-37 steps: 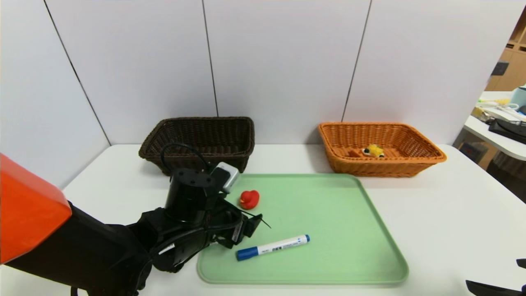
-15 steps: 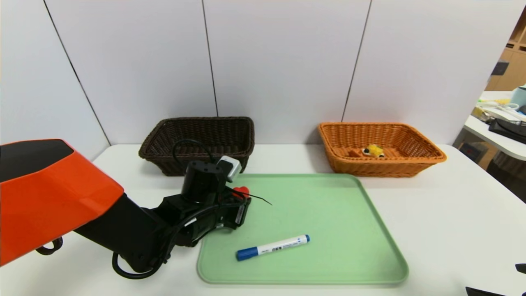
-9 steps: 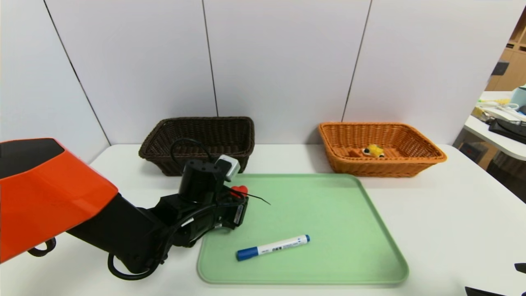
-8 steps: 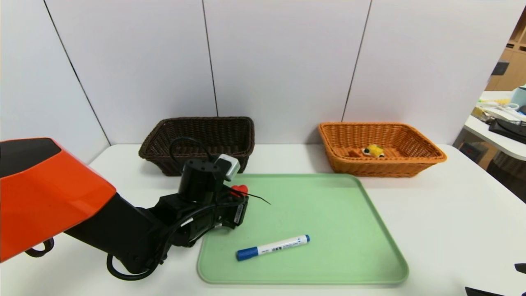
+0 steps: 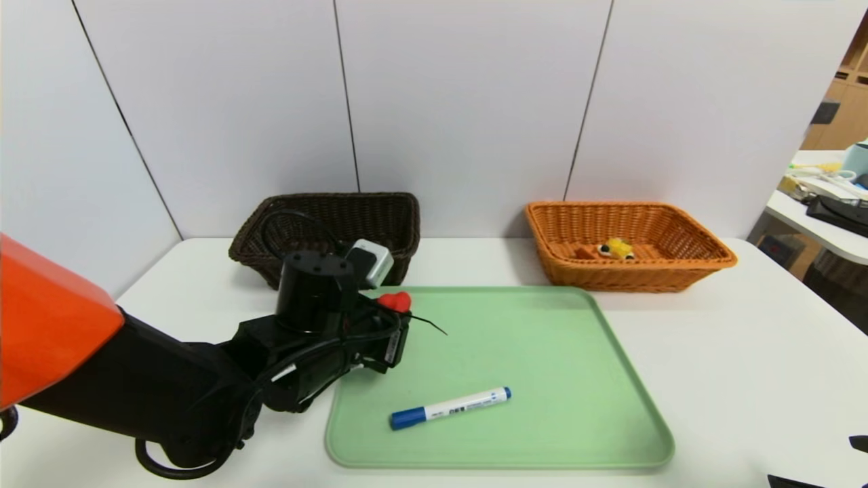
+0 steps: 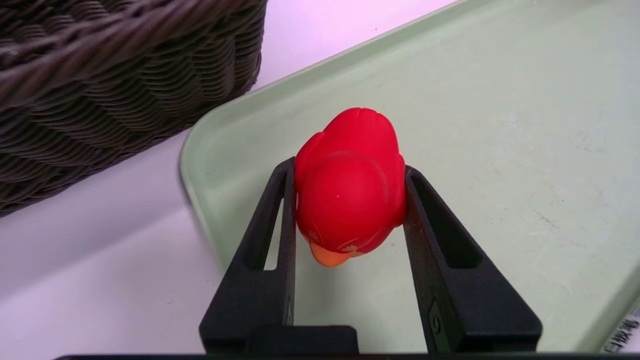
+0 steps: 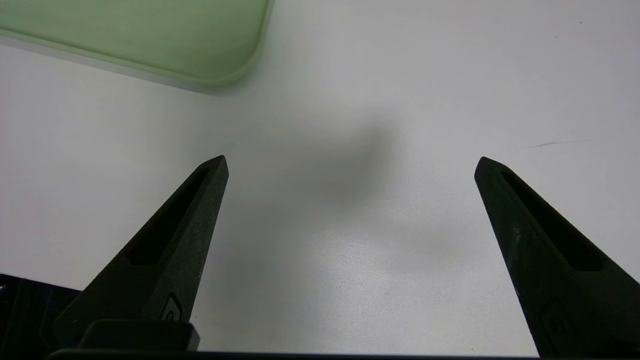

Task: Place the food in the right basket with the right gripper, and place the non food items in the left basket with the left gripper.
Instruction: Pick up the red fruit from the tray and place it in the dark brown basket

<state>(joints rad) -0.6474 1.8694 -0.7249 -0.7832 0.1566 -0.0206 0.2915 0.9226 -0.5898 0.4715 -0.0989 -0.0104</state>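
Gripping the smooth, rounded red rubber duck between its flat black fingers, the left gripper holds it above the matte green plastic tray's corner, near the dark woven wicker basket; the right gripper hangs spread over the white table.

Landmark: pale green tray, rectangular with rounded corners and a raised lip, lies flat on the white table. Tray's surface shows faint scuffs in the left wrist view; one rounded corner shows in the right wrist view. Behind the tray, white wall panels with thin dark vertical seams. Right of the tray and farther back, a second white desk carries cluttered items, too small to identify. Beyond that desk, wooden shelving at the far right edge. Table around the tray looks plain white, with a soft shadow in the right wrist view.
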